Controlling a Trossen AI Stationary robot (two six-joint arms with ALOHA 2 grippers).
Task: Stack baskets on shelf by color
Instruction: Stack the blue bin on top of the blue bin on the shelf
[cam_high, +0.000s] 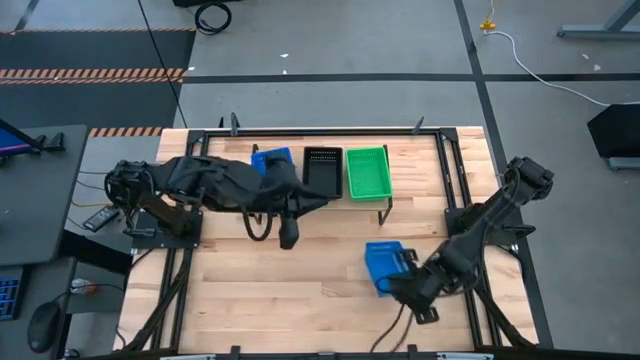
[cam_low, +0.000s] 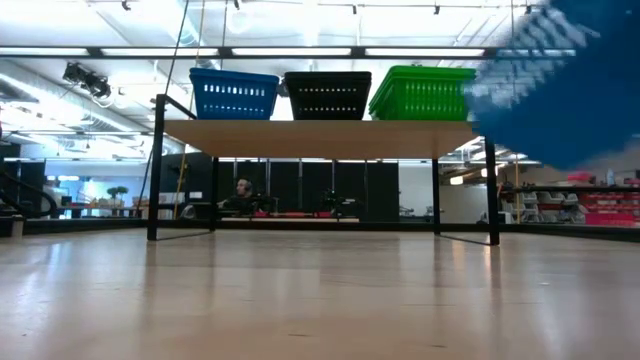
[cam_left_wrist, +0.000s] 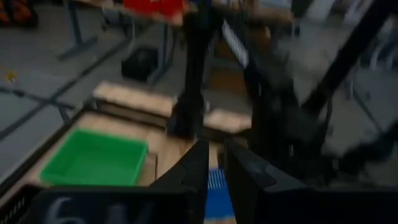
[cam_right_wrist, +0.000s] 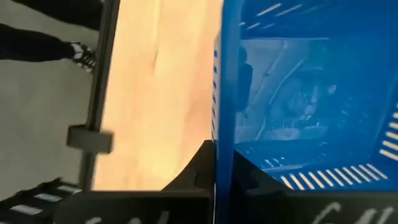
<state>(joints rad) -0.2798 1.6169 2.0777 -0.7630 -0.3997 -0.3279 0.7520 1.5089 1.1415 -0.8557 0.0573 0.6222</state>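
Observation:
The shelf (cam_low: 320, 138) stands at the table's far middle with one blue basket (cam_low: 233, 94), one black basket (cam_low: 327, 95) and one green basket (cam_low: 422, 93) side by side on its plank. A second blue basket (cam_high: 383, 261) is in my right gripper (cam_high: 404, 276) over the table's near right part, and in the low view this basket (cam_low: 560, 80) shows high above the table. My left gripper (cam_high: 288, 238) hovers just in front of the shelf, holding nothing, with a narrow gap between its fingers (cam_left_wrist: 199, 171). My right gripper holds the blue basket by one side wall (cam_right_wrist: 224, 134), pinched with one finger inside the basket and one outside. The fingers come from the table's near right side. The basket is lifted clear of the table and tilted.
The table's black frame rails (cam_high: 455, 180) run along its left, right and far sides. A black-trousered leg and a shoe (cam_right_wrist: 74, 53) show on the floor beyond the table edge. Bare wood (cam_high: 260, 285) lies in front of the shelf.

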